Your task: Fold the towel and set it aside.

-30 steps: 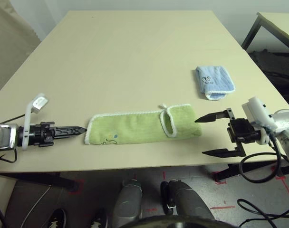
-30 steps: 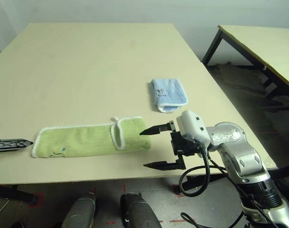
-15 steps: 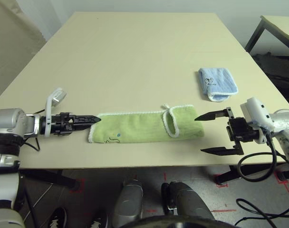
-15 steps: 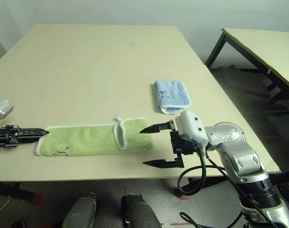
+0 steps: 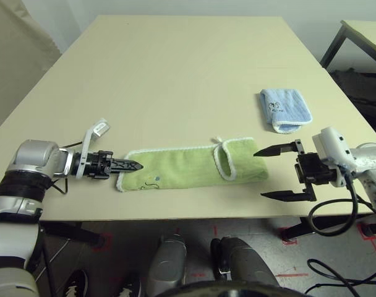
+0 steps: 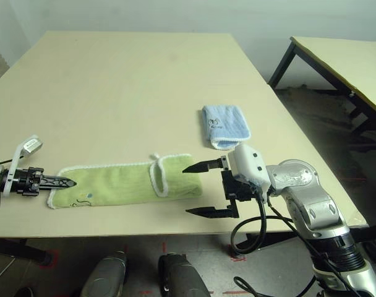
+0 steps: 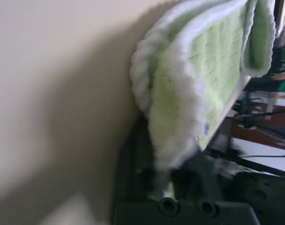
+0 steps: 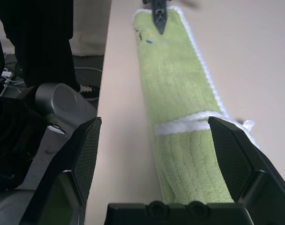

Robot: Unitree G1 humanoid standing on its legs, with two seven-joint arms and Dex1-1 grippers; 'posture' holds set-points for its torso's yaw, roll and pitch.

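Towel (image 5: 188, 166) lies flat near the front edge of the desk (image 5: 175, 68), folded into a long green strip with white trim. It runs from left to right along that edge. At the left end of the strip is the left gripper (image 5: 129, 165). Its black fingers (image 5: 117, 164) are pressed together and lie over the towel's left end. In the left wrist view the fluffy white edge of the towel (image 7: 180, 126) sits right at the fingers, but it is hard to tell if they pinch the cloth. A small dark drawing shows on the towel close to the fingertips. Farther right, one end of the towel is folded back over itself, with a little white loop sticking out toward the middle of the desk. Just past the towel's right end is the right gripper (image 5: 274, 174). Its two fingers (image 5: 276, 150) are spread wide apart and hold nothing. A small light blue towel (image 5: 284, 110) lies near the right edge of the desk, apart from the green one.
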